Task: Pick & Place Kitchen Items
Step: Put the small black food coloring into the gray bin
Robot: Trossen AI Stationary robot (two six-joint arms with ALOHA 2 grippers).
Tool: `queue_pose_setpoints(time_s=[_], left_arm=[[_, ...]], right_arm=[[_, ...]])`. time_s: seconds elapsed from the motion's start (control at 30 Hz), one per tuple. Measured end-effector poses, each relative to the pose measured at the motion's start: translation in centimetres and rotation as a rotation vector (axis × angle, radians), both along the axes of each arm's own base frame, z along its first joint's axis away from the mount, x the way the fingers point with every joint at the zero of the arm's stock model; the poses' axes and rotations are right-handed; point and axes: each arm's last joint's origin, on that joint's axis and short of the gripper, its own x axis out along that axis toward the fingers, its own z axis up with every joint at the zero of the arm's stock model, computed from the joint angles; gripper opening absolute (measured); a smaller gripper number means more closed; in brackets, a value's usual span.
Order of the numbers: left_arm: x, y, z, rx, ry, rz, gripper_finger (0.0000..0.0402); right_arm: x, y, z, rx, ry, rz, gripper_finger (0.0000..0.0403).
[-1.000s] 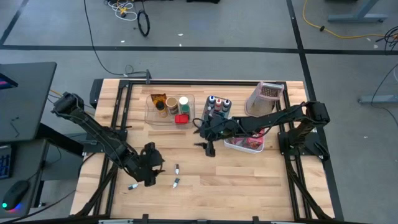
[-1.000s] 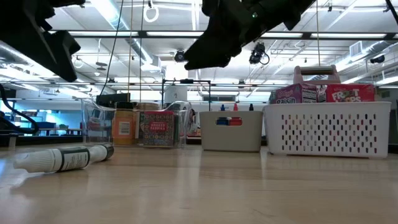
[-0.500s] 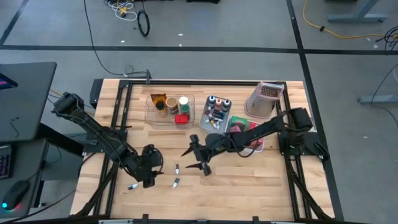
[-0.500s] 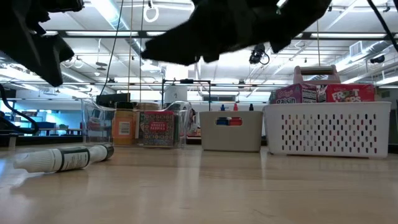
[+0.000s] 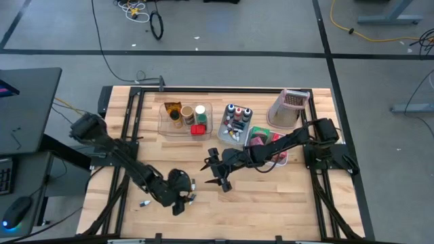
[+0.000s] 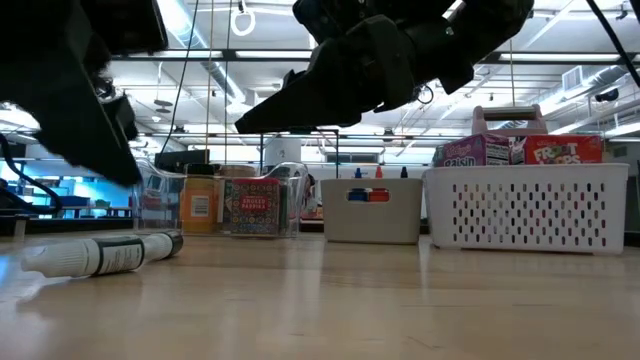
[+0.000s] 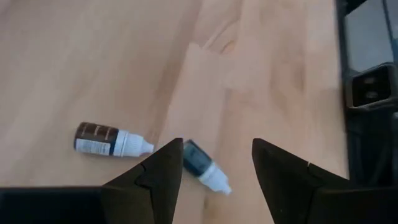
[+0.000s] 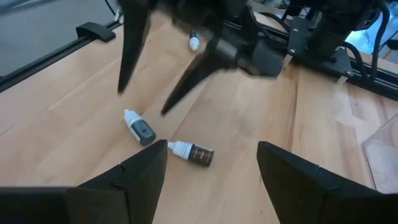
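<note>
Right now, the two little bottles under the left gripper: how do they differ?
The brown-labelled bottle has a brown body; the dark teal bottle has a bluish-green one. The dark teal bottle lies right by one finger of the open left gripper, while the brown-labelled bottle lies off to that finger's outer side. Their white tips point different ways. Both lie flat on the table, apart, unheld.

In the low view, the red box (image 6: 559,150) standing in the white perforated basket (image 6: 527,206) at about three o'clock carries large lettering that seems to read "Froot", and the pink box (image 6: 470,151) touching it on its nine o'clock side shows white letters ending in "aisin". The orange-brown jar (image 6: 251,205) in the clear bin (image 6: 290,178) near nine o'clock has a white label with several lines of print too small to read. The labels on the small bottles cannot be read in any view.
</note>
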Motion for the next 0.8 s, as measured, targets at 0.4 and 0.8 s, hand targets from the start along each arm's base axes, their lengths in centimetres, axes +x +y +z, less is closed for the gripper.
queue_pose_setpoints(time_s=[0.4,0.8], left_arm=[[1.7,-1.6,-2.8,0.061,0.061,-0.035,0.0200],[1.5,-1.4,-2.3,0.185,0.104,-0.101,0.0200]], right_arm=[[0.0,0.0,0.0,0.003,0.005,-0.003,0.0261],[0.0,0.0,0.0,0.006,0.007,-0.005,0.0261]])
